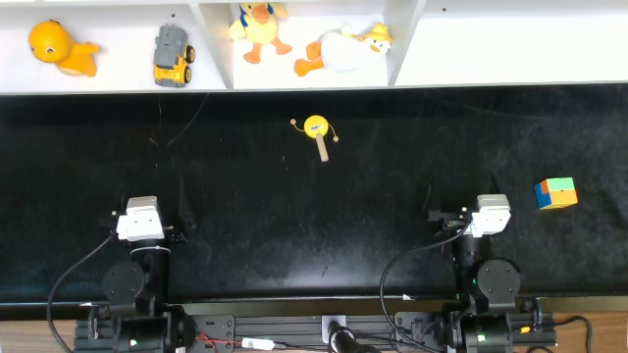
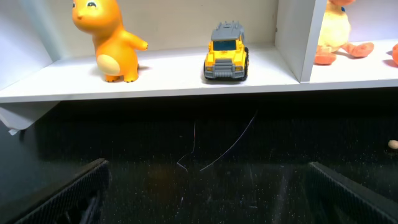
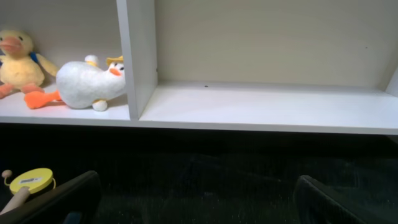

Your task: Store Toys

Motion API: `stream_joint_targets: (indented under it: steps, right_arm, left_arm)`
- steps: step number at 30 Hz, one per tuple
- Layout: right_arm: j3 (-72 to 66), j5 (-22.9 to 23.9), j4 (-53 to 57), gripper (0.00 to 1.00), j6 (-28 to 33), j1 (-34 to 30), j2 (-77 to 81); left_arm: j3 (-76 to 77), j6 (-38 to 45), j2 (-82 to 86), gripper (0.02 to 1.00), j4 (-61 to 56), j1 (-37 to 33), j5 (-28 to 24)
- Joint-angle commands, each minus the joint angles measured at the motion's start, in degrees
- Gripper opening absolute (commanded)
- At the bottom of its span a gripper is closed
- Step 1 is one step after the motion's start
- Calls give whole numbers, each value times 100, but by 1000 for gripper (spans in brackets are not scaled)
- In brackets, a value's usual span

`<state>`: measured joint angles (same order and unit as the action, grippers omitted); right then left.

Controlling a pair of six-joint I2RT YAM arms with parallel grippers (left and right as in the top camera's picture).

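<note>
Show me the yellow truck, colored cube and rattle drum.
yellow truck (image 2: 226, 53), left wrist view, on its front.
colored cube (image 1: 555, 193), top view, on its upper face.
rattle drum (image 1: 316, 126), top view, on its round head.

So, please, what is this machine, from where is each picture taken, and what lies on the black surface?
Two robot arms stand at a black table, facing a white shelf. One picture looks down from above; the other two come from cameras on each wrist. The left gripper and right gripper are open and hold nothing. On the table lie a yellow rattle and a coloured cube. On the shelf: an orange figure, a toy truck, a yellow duck and a white duck.
</note>
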<state>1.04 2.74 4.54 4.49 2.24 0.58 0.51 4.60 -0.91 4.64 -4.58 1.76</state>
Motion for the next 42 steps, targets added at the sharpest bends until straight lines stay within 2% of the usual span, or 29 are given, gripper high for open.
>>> stream_joint_targets:
  steps: [1, 12, 15, 20, 21, 23, 26, 34, 37, 42]
  right_arm:
    - [-79, -59, -24, 996, -26, -24, -33]
    - [-9, -57, 111, 993, -24, 0, 28]
    - [374, -59, 933, 993, -26, 103, 295]
    - [1462, -7, 3112, 996, -24, 378, 1067]
    - [1665, 133, 3368, 996, -22, 387, 1276]
    - [2074, 330, 3633, 996, -22, 385, 1700]
    - [2691, 321, 3672, 993, -24, 385, 2312]
    - [4520, 57, 4784, 996, -31, 442, 4004]
    - [5071, -234, 5145, 996, -28, 881, 4701]
    - [5497, -50, 4992, 996, -28, 2046, 5869]
  left_arm:
    - [-7, -17, 74, 996, 20, 26, -76]
    - [-7, -17, 74, 998, 17, 26, -76]
    - [-7, -17, 74, 998, 17, 26, -76]
    - [-7, -17, 74, 998, 17, 26, -76]
    - [-7, -17, 74, 998, 17, 26, -76]
    - [-7, -17, 74, 998, 17, 26, -76]
    - [-7, -17, 74, 998, 17, 26, -76]
    - [-7, -17, 74, 998, 20, 26, -76]
    - [-7, -17, 74, 998, 17, 26, -76]
    - [-7, -17, 74, 998, 17, 26, -76]
